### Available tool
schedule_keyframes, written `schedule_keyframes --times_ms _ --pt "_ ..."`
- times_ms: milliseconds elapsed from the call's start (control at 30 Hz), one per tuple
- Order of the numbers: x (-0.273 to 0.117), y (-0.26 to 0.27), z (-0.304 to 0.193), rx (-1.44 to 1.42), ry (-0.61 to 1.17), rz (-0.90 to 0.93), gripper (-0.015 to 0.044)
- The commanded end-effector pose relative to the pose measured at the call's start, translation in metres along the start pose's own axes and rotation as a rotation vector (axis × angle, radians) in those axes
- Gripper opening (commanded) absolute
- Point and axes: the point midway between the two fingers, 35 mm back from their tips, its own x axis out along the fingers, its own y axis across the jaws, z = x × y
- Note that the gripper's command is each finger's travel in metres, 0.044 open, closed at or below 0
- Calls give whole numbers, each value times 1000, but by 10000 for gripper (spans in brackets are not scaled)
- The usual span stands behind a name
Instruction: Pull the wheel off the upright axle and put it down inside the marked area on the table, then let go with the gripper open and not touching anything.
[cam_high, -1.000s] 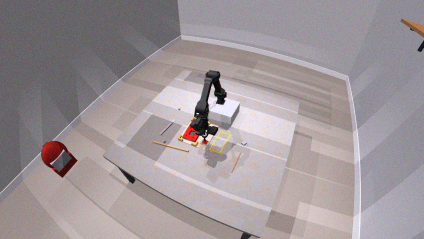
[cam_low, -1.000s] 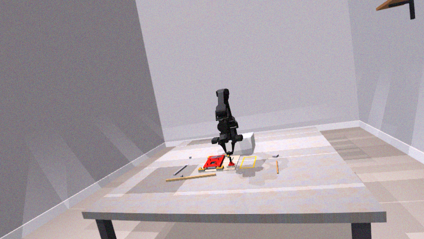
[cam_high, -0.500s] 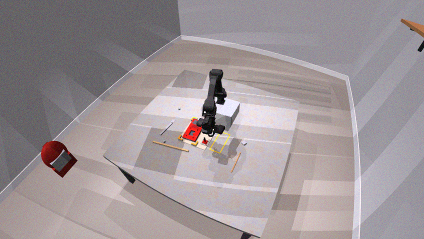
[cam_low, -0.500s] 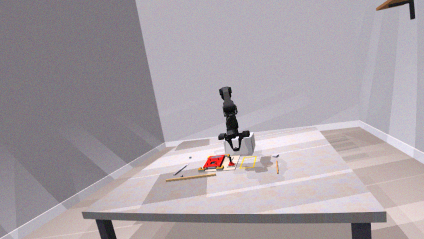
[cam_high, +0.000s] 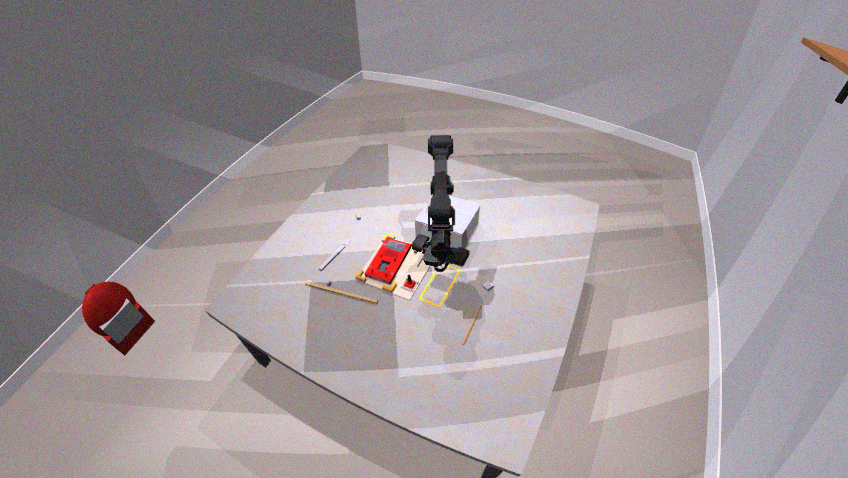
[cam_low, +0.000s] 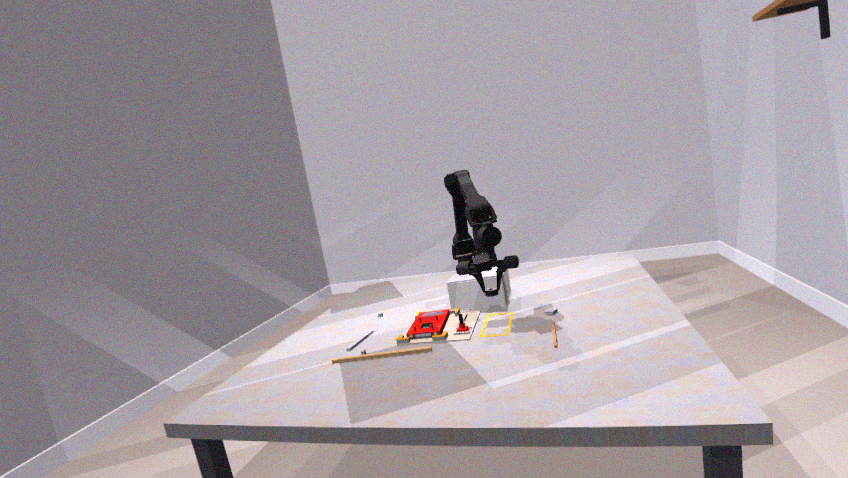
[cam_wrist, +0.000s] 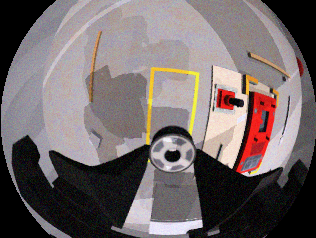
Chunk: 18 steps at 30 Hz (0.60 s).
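My gripper (cam_high: 438, 258) (cam_low: 490, 289) is shut on the wheel (cam_wrist: 171, 152), a small grey disc with a dark hub hole. In the wrist view it sits between the two dark fingers. The gripper hangs in the air near the back end of the yellow marked area (cam_high: 450, 287) (cam_low: 483, 324) (cam_wrist: 152, 101), well above the table. The upright axle (cam_high: 409, 282) (cam_low: 462, 323) (cam_wrist: 229, 101), on its red foot, stands bare on the beige baseplate (cam_high: 417, 270), left of the marked area. In the top and exterior views the wheel is too small to make out.
A red board (cam_high: 387, 261) (cam_low: 427, 323) (cam_wrist: 258, 134) lies left of the axle. A grey box (cam_high: 469, 213) (cam_low: 460, 293) stands behind the gripper at the arm's base. Two wooden sticks (cam_high: 341, 292) (cam_high: 472, 324), a grey bar (cam_high: 333, 255) and a small grey block (cam_high: 488, 285) lie around.
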Motion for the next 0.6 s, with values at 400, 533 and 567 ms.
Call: schedule_keyframes --times_ms 400,533,567 --pt "51 2 0 10 4 3 0" --pt "75 2 -1 10 4 3 0" --pt "81 2 -1 10 4 3 0"
